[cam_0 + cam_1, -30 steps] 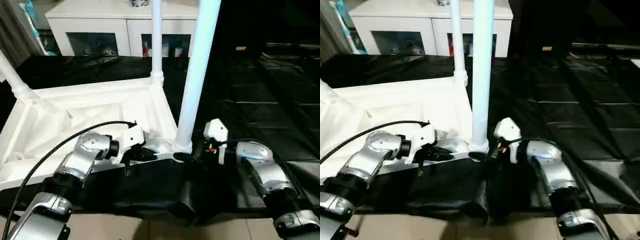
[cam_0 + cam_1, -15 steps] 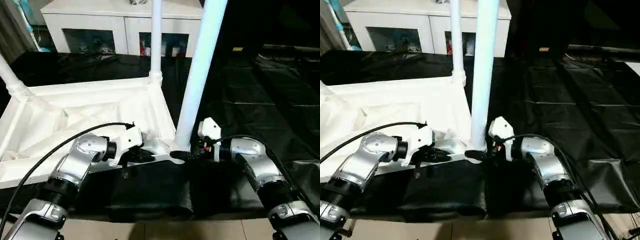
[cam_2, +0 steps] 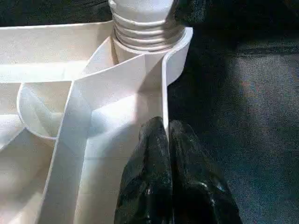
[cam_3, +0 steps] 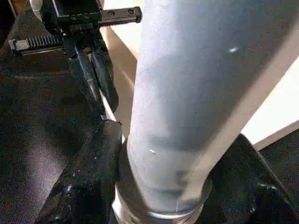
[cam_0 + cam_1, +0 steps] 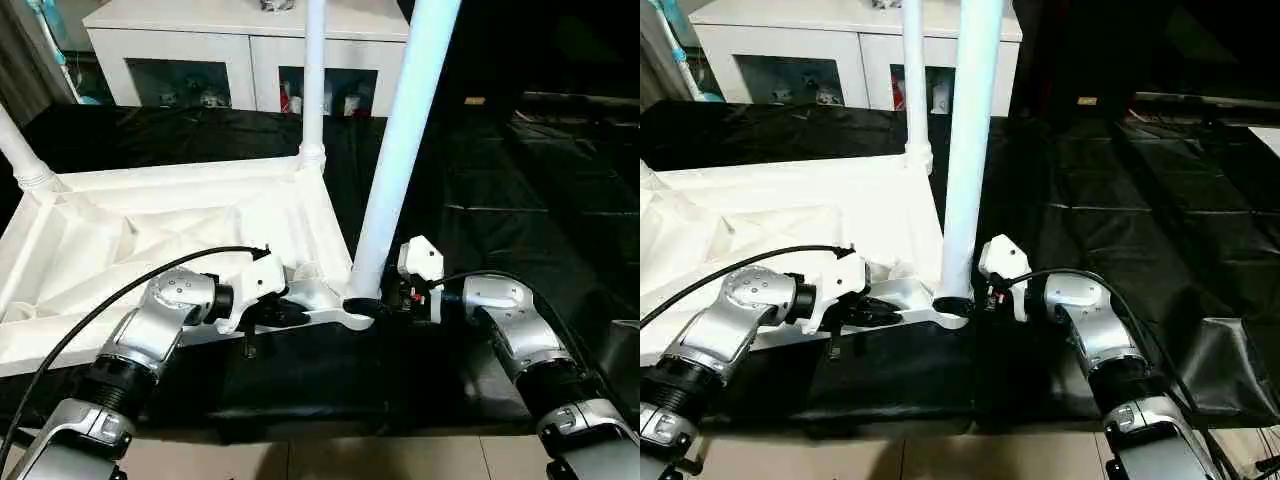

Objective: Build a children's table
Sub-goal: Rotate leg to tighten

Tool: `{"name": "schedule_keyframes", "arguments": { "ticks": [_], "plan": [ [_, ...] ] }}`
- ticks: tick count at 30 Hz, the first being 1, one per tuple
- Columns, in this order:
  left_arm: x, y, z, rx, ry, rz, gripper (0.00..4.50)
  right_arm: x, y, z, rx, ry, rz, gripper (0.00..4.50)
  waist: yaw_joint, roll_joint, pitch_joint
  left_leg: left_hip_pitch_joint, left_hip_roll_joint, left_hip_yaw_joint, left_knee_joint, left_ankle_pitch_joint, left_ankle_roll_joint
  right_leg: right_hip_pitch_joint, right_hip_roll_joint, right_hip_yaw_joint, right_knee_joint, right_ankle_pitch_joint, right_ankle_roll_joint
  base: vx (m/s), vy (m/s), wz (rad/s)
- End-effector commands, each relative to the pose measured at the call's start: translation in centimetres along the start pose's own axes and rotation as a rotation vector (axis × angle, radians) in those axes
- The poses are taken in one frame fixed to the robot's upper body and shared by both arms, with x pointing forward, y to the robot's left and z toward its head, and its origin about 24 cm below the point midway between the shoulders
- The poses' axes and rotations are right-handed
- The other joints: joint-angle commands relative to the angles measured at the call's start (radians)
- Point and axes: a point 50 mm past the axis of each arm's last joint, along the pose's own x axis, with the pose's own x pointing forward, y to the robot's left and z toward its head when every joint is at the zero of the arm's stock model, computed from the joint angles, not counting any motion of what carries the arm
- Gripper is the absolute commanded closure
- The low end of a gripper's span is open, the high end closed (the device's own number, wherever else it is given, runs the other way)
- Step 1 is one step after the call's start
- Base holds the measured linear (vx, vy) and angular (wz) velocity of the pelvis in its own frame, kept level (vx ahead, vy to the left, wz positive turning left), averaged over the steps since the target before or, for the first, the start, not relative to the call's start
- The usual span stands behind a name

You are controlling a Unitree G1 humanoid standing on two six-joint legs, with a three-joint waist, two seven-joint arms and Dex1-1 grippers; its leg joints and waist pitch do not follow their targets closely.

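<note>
The white table top (image 5: 150,215) lies upside down on a black sheet, ribs up. Three white legs stand in its corner sockets: one at the near right corner (image 5: 400,150), one at the far right (image 5: 314,80), one at the left (image 5: 20,155). My left gripper (image 3: 167,126) is shut on the thin rim wall (image 3: 164,93) of the top, just beside the near right socket. My right gripper (image 4: 168,154) reaches in from the right at that leg's base (image 4: 159,196). Its fingers (image 4: 88,186) stand on either side of the leg, one touching the collar, with a slim gap at the other.
A white cabinet (image 5: 200,40) with glass doors stands behind the table top. The black sheet (image 5: 520,180) covers the floor to the right, with a folded edge (image 5: 1230,360) near my right arm. A black cable (image 5: 120,290) loops over my left forearm.
My right gripper's fingers have drawn in around the base of the near right leg. The left gripper has kept its hold on the rim. The camera has shifted slightly.
</note>
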Motion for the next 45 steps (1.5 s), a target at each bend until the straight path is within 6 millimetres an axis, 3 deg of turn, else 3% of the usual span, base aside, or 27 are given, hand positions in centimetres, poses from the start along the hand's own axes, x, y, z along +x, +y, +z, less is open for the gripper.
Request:
{"name": "schedule_keyframes", "arguments": {
  "ticks": [1, 4, 7, 12, 22, 29, 40, 44, 45],
  "plan": [
    [0.7, -1.1, -1.8, -0.05, 0.075, -0.059, 4.5, 0.0, 0.1, -0.4, -0.001, 0.026, 0.02, 2.12, 0.004, -0.003, -0.06, -0.002, 0.023, 0.001, -0.067, -0.153, 0.076, 0.056, -0.047, 0.046, -0.05, -0.115, -0.269, 0.0, 0.0, 0.0],
    [0.7, -1.1, -1.8, -0.05, 0.076, -0.059, 4.5, 0.0, 0.0, -0.5, 0.018, 0.031, 0.003, 2.12, 0.004, -0.003, -0.06, -0.002, 0.023, 0.001, -0.066, -0.155, 0.074, 0.056, -0.047, 0.046, -0.049, -0.112, -0.268, 0.0, 0.0, 0.0],
    [0.7, -1.1, -1.8, -0.049, 0.075, -0.059, 4.5, 0.1, -0.1, -0.7, 0.082, 0.022, 0.003, 1.43, 0.003, -0.003, -0.061, -0.002, 0.023, 0.001, -0.066, -0.158, 0.073, 0.057, -0.045, 0.046, -0.049, -0.109, -0.27, 0.0, 0.0, 0.0],
    [0.7, -1.1, -1.8, -0.049, 0.075, -0.061, 4.5, 0.2, 0.0, -0.9, 0.044, 0.049, -0.022, 1.16, 0.003, -0.003, -0.062, -0.001, 0.022, 0.001, -0.066, -0.162, 0.06, 0.055, -0.045, 0.046, -0.048, -0.104, -0.271, 0.0, 0.0, 0.0],
    [0.6, -1.1, -1.9, -0.048, 0.081, -0.062, 4.5, 0.0, 0.0, -1.1, 0.059, 0.043, -0.011, 1.16, 0.004, -0.001, -0.063, -0.002, 0.023, 0.001, -0.065, -0.164, 0.066, 0.058, -0.044, 0.046, -0.046, -0.082, -0.279, 0.0, 0.0, 0.0],
    [0.5, -1.1, -1.9, -0.051, 0.083, -0.063, 4.5, 0.0, 0.1, -1.2, 0.07, 0.037, -0.007, 1.74, 0.005, -0.001, -0.064, -0.002, 0.023, 0.001, -0.065, -0.156, 0.069, 0.058, -0.045, 0.046, -0.045, -0.076, -0.282, 0.0, 0.0, 0.0],
    [0.6, -1.2, -2.0, -0.06, 0.084, -0.07, 4.5, 0.0, 0.2, -1.3, 0.075, 0.031, -0.005, 1.81, 0.005, -0.001, -0.063, -0.002, 0.023, 0.001, -0.065, -0.158, 0.068, 0.058, -0.044, 0.046, -0.045, -0.081, -0.28, 0.0, 0.0, 0.0],
    [0.8, -1.1, -2.1, -0.079, 0.089, -0.046, 4.5, 0.2, -0.1, -1.6, 0.091, 0.051, -0.066, 1.81, 0.004, -0.001, -0.062, -0.002, 0.022, 0.001, -0.066, -0.166, 0.063, 0.058, -0.045, 0.046, -0.047, -0.093, -0.279, 0.0, 0.0, 0.0],
    [1.2, -0.7, -2.1, -0.111, 0.083, -0.008, 4.5, 0.6, -0.6, -2.0, 0.106, 0.074, -0.157, 1.81, 0.001, 0.002, -0.06, -0.002, 0.021, 0.002, -0.066, -0.18, 0.056, 0.055, -0.044, 0.046, -0.05, -0.115, -0.275, 0.0, 0.0, 0.0]
  ]
}}
